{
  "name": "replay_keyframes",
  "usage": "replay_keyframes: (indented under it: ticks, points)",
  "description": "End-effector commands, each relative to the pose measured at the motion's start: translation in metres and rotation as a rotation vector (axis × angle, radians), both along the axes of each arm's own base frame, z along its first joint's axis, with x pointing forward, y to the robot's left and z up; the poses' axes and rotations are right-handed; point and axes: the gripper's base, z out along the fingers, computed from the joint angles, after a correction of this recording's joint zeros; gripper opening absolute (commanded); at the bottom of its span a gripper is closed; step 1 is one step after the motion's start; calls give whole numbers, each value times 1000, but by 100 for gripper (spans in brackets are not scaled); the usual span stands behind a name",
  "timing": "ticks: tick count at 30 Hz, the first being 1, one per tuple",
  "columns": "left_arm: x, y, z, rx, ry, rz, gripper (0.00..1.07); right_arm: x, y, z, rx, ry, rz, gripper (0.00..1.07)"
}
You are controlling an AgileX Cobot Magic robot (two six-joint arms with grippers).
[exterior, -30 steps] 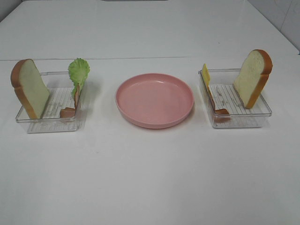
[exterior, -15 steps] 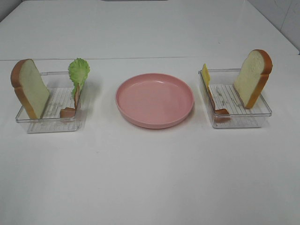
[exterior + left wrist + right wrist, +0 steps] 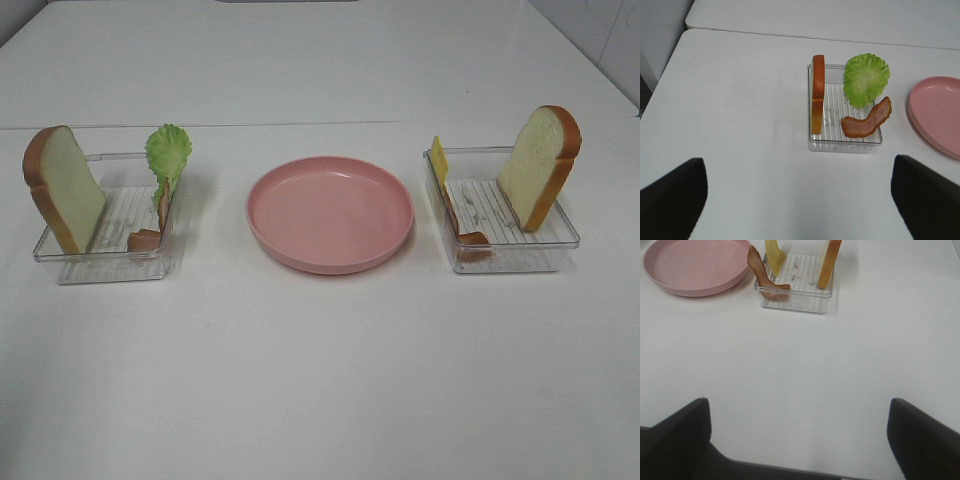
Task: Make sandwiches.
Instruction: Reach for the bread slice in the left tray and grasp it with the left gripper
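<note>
Nothing on the table has shifted over the last second. The left gripper and right gripper both hang back from the trays, jaws spread wide and empty. No sandwich is started yet. Near the worktop's left edge, the left tray holds the left bread upright, the lettuce and the left meat. Near the right edge, the right tray holds the right bread, the cheese and the right meat. The plate between them is bare. I judge a bread slice should go there first.
</note>
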Motion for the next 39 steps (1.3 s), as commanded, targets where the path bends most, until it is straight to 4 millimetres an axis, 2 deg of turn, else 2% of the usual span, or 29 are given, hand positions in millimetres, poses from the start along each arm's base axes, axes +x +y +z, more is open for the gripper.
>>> replay_keyframes:
  ticks: [1, 2, 3, 5, 6, 8, 17, 29, 35, 39]
  points:
    - [21, -1, 14, -24, 57, -1, 91, -3, 0, 0, 6, -25, -9, 93]
    - [36, -1, 16, -36, 101, -5, 91, -3, 0, 0, 6, -25, -9, 93]
    - [36, -1, 16, -36, 101, -5, 91, -3, 0, 0, 6, -25, -9, 93]
    - [54, -3, 20, -63, 175, -15, 91, -3, 0, 0, 6, -25, -9, 93]
    - [54, -3, 20, -63, 175, -15, 91, -3, 0, 0, 6, -25, -9, 93]
    - [67, -2, 26, -70, 246, -5, 91, -3, 0, 0, 6, -25, -9, 93]
    - [86, 1, 30, -78, 322, 38, 91, -3, 0, 0, 6, -25, -9, 93]
    - [118, 4, 10, -53, 402, 50, 91, -3, 0, 0, 7, -25, -8, 93]
    - [135, 0, 0, -105, 419, 33, 91, -3, 0, 0, 9, -25, -7, 93]
    - [151, -3, -14, -151, 469, 26, 91, -3, 0, 0, 9, -25, -7, 93]
